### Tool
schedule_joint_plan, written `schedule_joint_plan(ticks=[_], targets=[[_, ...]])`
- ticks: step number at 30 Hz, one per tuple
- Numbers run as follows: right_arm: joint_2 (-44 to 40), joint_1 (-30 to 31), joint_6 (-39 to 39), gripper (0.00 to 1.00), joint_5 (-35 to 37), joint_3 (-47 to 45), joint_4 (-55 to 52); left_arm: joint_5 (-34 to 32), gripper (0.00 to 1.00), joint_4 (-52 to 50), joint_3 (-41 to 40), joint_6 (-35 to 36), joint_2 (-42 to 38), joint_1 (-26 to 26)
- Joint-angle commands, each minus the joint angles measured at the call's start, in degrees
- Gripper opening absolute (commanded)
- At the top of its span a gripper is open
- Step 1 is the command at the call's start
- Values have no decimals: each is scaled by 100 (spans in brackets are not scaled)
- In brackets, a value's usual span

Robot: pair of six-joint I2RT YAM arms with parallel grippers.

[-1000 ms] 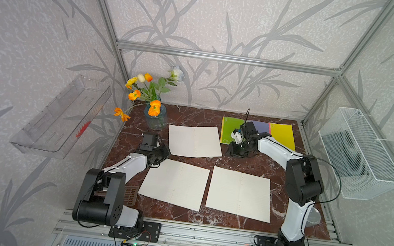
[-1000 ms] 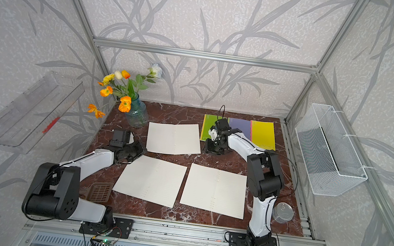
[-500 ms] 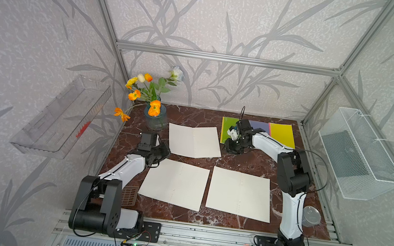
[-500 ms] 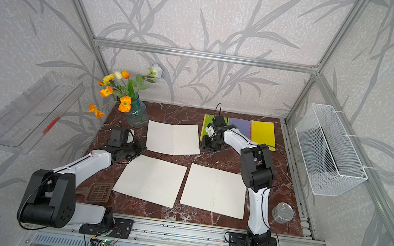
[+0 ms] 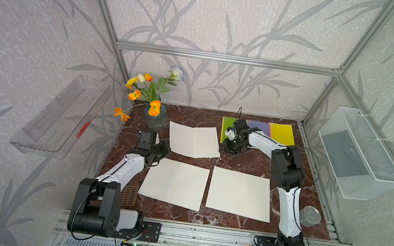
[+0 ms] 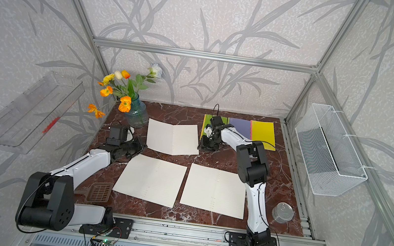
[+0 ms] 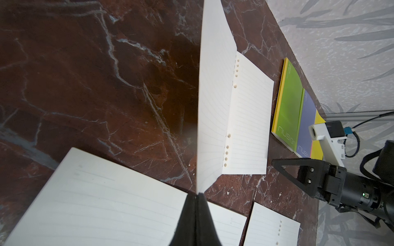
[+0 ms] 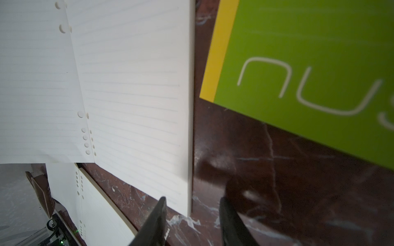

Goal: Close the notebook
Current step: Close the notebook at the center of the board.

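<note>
One notebook [image 5: 193, 140] lies between both jaws. Left jaws clench its lifted page; right jaws, released, straddle its corner.

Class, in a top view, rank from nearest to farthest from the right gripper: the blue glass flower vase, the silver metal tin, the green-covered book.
1. Green-covered book, beside the right gripper, at the back.
2. Blue glass flower vase, back left.
3. Silver metal tin, front right.
</note>
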Motion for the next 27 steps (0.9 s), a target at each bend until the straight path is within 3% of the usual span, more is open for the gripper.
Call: schedule_joint_plan(ticks=[1, 27], targets=[[124, 30, 17, 42, -157, 172, -72, 125, 2, 20, 110, 5, -129, 40], [199, 308, 150, 42, -211, 78, 81, 711, 2, 585, 205, -279, 18, 25]])
